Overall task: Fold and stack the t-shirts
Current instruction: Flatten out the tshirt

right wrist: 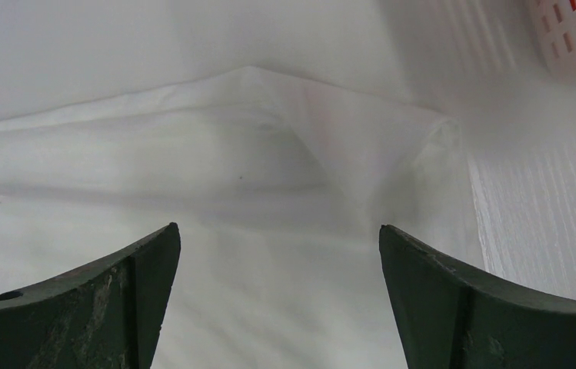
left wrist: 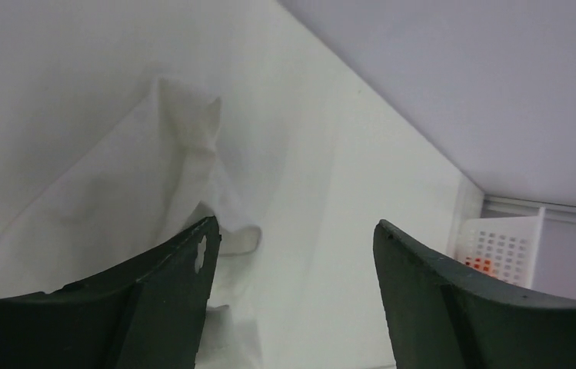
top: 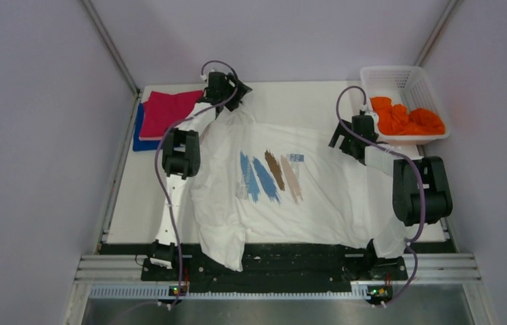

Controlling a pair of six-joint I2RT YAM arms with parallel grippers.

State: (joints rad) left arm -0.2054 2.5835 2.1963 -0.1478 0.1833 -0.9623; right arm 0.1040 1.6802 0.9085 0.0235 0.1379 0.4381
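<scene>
The white t-shirt [top: 304,203] with a blue-and-brown print lies spread over the table's middle, one sleeve hanging over the near edge. My left gripper [top: 227,91] is open at the shirt's far left corner; in the left wrist view [left wrist: 296,231] a crumpled bit of white cloth [left wrist: 184,154] lies by its left finger. My right gripper [top: 345,139] is open above the far corner of the shirt's hem. A folded magenta t-shirt [top: 168,110] lies on a folded blue one [top: 138,132] at the far left. An orange t-shirt [top: 406,118] sits crumpled in the basket.
A white lattice basket [top: 399,76] stands at the far right corner, and it also shows in the left wrist view [left wrist: 500,250]. Walls close in the table on the left, back and right. A black rail [top: 291,261] runs along the near edge.
</scene>
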